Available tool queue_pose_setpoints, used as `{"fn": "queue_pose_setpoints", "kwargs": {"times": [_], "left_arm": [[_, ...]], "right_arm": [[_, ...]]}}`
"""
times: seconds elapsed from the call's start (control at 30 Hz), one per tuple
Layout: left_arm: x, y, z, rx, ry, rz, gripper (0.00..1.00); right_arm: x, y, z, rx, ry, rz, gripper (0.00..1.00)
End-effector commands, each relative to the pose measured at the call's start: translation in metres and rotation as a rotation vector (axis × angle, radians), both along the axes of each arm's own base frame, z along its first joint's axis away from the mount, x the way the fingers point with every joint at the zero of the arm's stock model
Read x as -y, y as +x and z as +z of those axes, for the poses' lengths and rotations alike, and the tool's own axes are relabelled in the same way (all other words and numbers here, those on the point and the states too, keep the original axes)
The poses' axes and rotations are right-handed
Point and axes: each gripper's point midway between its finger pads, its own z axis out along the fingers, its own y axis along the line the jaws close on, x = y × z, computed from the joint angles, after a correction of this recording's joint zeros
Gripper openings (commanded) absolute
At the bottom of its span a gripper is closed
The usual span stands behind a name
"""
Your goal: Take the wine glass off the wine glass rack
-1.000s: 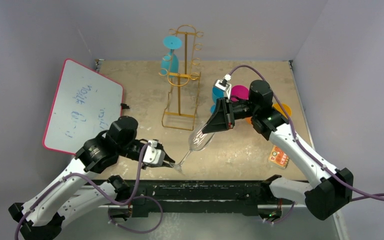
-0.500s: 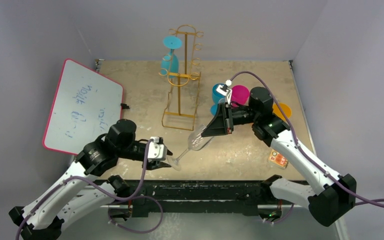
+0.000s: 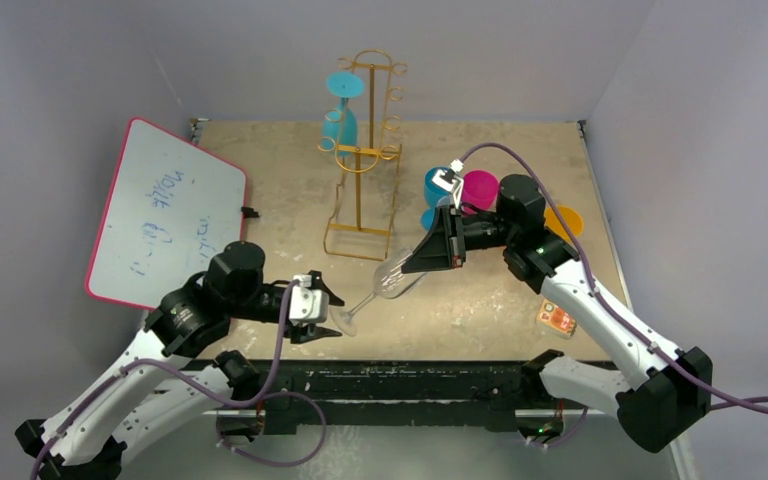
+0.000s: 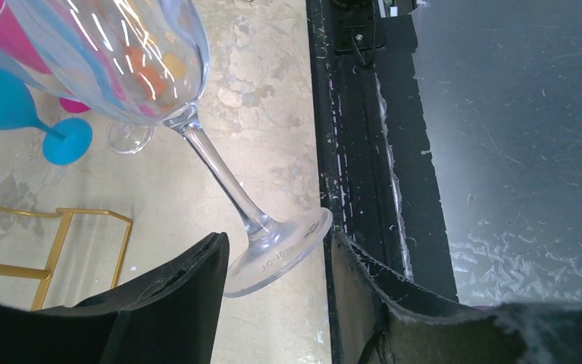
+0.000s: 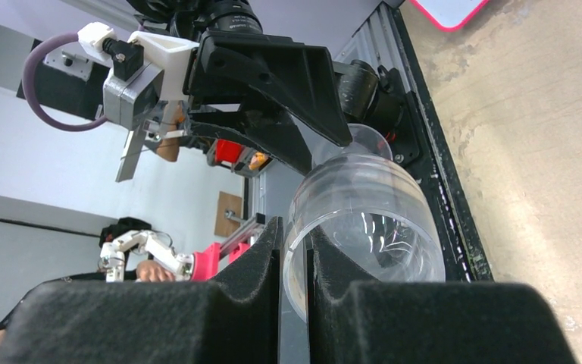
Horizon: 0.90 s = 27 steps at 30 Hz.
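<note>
Your right gripper (image 3: 416, 264) (image 5: 294, 236) is closed on the clear wine glass (image 3: 396, 276) (image 5: 364, 220), pinching the wall of the bowl at its rim, one finger inside and one outside. The glass is off the wine glass rack (image 3: 360, 170) (image 4: 91, 213). It hangs tilted over the worktop (image 3: 480, 310), bowl up toward the middle and foot down toward the near edge. Your left gripper (image 3: 325, 315) (image 4: 276, 243) is open. Its fingers stand on either side of the foot of the glass (image 4: 220, 174) without clamping it. The rack stands toward the far edge, near the middle, with a blue glass (image 3: 340, 120) hanging upside down on its left side. A whiteboard (image 3: 165, 215) leans at the left edge. Teal (image 3: 437, 187), magenta (image 3: 480, 187) and orange (image 3: 565, 218) glasses stand toward the right edge.
</note>
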Motion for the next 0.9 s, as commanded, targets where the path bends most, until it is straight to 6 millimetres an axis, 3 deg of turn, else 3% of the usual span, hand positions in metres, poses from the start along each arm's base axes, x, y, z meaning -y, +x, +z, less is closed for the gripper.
{"fn": "queue_pose_setpoints", "kwargs": {"times": [0.0, 0.17, 0.47, 0.87], "left_arm": [[0.003, 0.005, 0.011, 0.026, -0.036, 0.016, 0.52], [0.003, 0.014, 0.016, 0.038, -0.057, 0.074, 0.65], [-0.002, 0.035, 0.035, 0.083, -0.145, 0.235, 0.73], [-0.042, 0.093, 0.072, 0.026, -0.471, 0.768, 0.78]], "right_arm": [[-0.001, 0.000, 0.009, 0.058, 0.028, -0.008, 0.00], [0.000, 0.005, 0.000, 0.052, -0.009, -0.042, 0.00], [0.002, 0.013, -0.016, 0.035, -0.074, -0.110, 0.00], [0.012, 0.020, -0.029, 0.034, -0.170, -0.213, 0.00]]}}
